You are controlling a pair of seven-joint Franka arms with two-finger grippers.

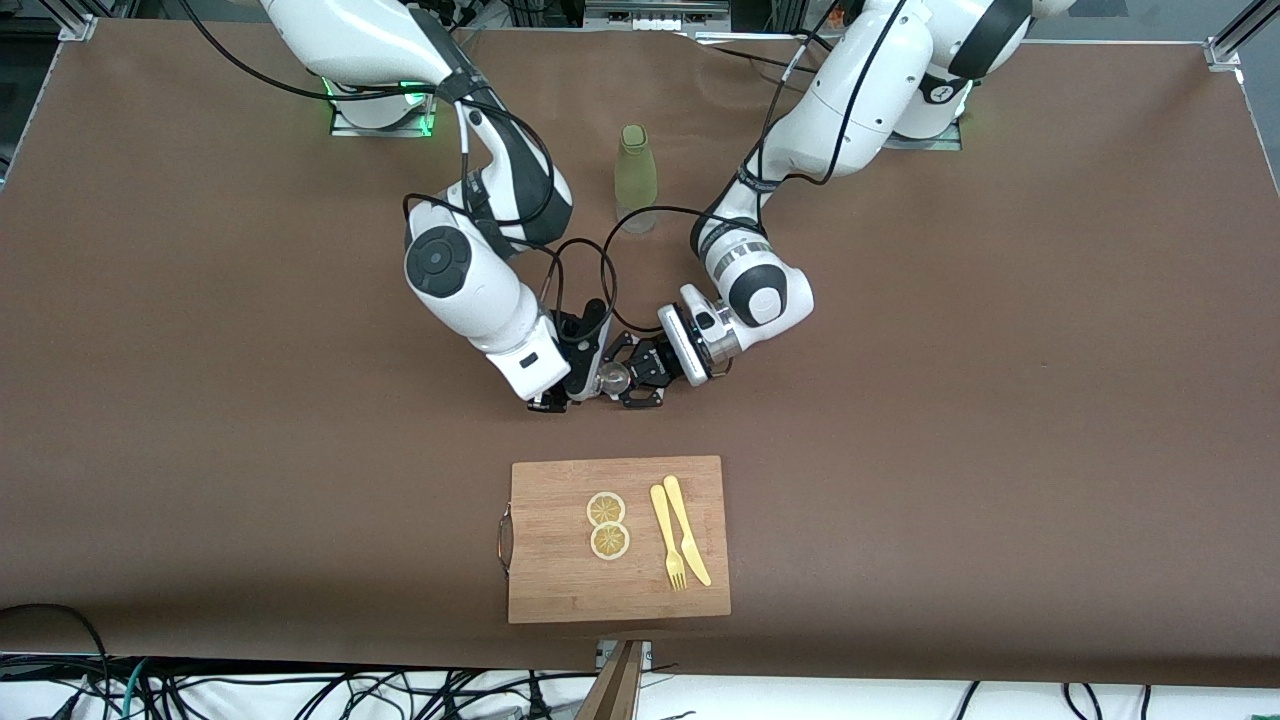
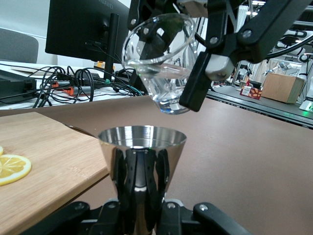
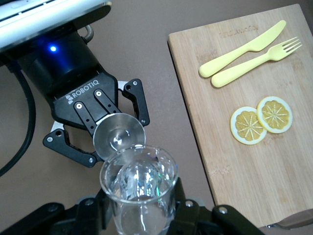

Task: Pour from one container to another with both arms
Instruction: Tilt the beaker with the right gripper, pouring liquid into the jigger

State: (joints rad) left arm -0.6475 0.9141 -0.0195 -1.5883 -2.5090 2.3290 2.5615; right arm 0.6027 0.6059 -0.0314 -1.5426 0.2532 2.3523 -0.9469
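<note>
One glass is clamped, tilted, in the right gripper above one metal cup, gripped by the left gripper. Two lemon slices, one fork and one knife are laid on one board.

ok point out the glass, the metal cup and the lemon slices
glass (image 3: 139, 181), right wrist view, on its rim and bowl
metal cup (image 2: 142, 144), left wrist view, on its flared wall
lemon slices (image 1: 607, 525), front view, where the two meet
</note>
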